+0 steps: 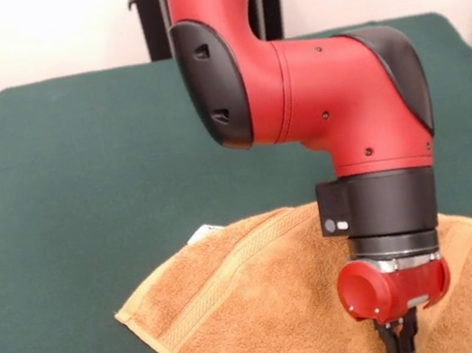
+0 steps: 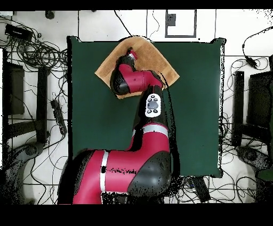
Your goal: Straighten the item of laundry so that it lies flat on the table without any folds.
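The item of laundry (image 1: 258, 301) is an orange-tan towel lying cornerwise near the front edge of the green table (image 1: 79, 167), a paler band running slantwise across it and a small white label (image 1: 205, 233) at one corner. Its near part runs out of the bottom of the front view. My gripper (image 1: 401, 344) slants down under the red wrist, over the towel's right half, low and close to the cloth. In the overhead view the towel (image 2: 157, 58) lies at the table's (image 2: 197, 106) top edge, and my arm hides its middle.
Bare green cloth stretches behind and to both sides of the towel. Around the table the floor holds tangled cables (image 2: 32, 53) and dark furniture (image 2: 16, 90) on the left and on the right (image 2: 261, 101).
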